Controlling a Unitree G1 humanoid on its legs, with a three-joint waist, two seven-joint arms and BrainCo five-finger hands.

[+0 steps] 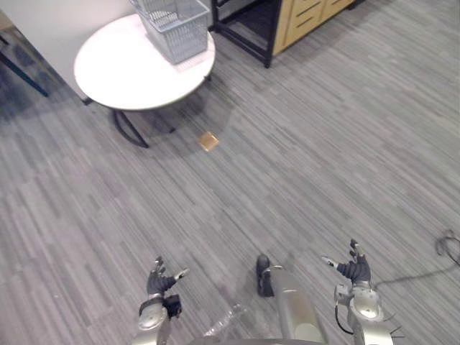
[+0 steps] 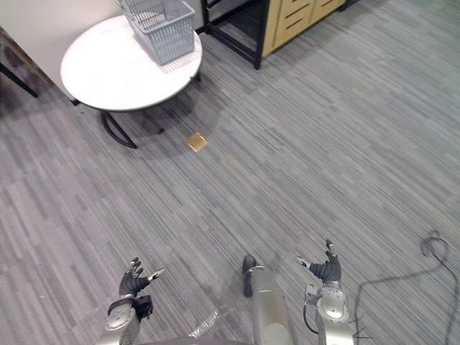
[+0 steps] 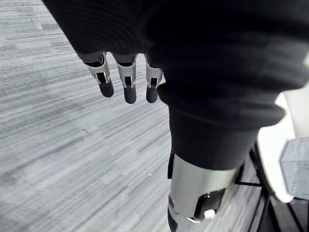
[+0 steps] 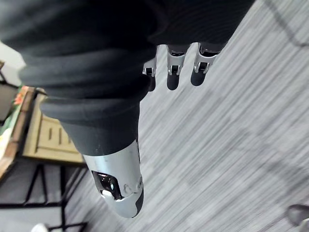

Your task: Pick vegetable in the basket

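The grey mesh basket (image 1: 175,27) stands at the far right edge of the round white bench (image 1: 122,72). A small tan piece (image 1: 208,141) lies on the floor (image 1: 287,165) near the bench's front edge. Well apart from them, the left hand (image 1: 159,282) and right hand (image 1: 353,270) hang released, fingers spread.

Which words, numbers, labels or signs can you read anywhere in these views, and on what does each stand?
None can be read.
The grey basket, white round table, wooden drawers, left hand and right hand show no legible print.
The small tan square on the floor is too small to tell.
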